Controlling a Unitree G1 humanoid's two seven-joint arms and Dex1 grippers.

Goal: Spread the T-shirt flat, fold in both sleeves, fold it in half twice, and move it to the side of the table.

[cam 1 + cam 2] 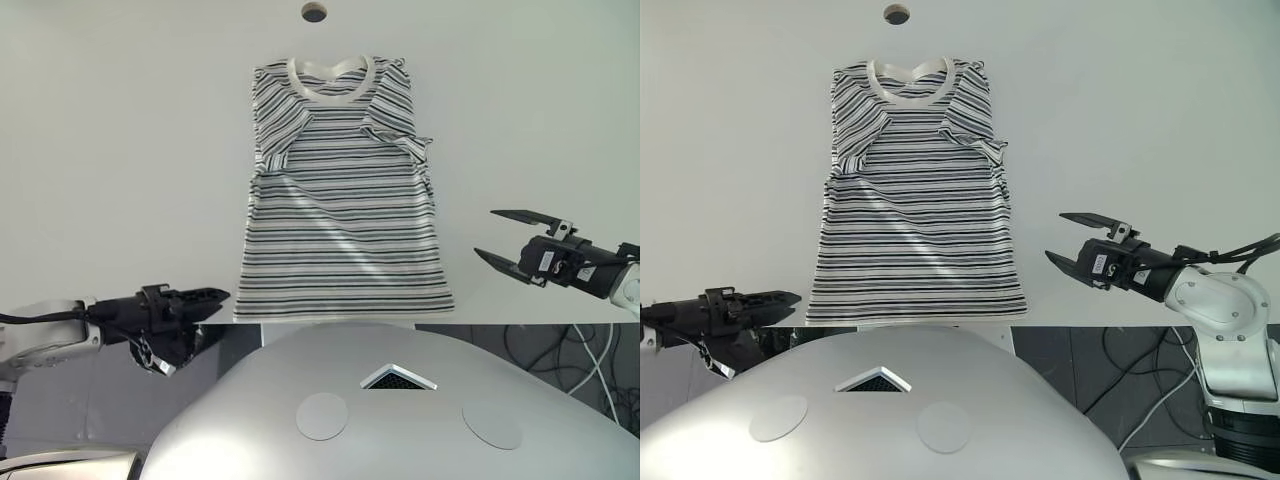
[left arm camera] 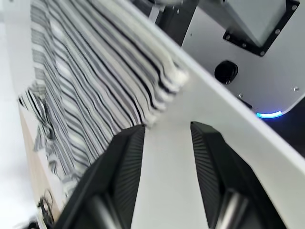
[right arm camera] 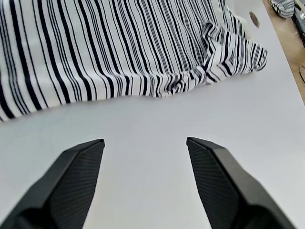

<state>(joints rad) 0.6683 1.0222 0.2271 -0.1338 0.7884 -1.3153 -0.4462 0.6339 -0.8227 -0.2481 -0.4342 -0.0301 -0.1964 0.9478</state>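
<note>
1. Your left pincer [image 1: 212, 305] sits at the near edge of the worktop [image 1: 120, 150], just left of the near left hem corner of the T-shirt [image 1: 345, 220]. Its fingers [image 2: 128, 162] are spread apart and hold nothing.
2. In the left wrist view, the worktop's edge runs beyond the tips of those two fingers. Whether either one touches that edge is hard to tell from here.
3. Your right pincer [image 1: 485, 232] is over bare worktop to the right of the T-shirt's lower half, apart from the cloth. Its fingers are set wide apart and are empty.
4. The T-shirt lies front up in the middle of the worktop, with its collar [image 1: 331, 82] at the far end and its hem along the near edge.
5. Both sleeves are turned in over the chest. The right sleeve [image 1: 400, 130] is bunched and wrinkled.
6. A round hole [image 1: 314, 12] shows in the worktop just beyond the collar.
</note>
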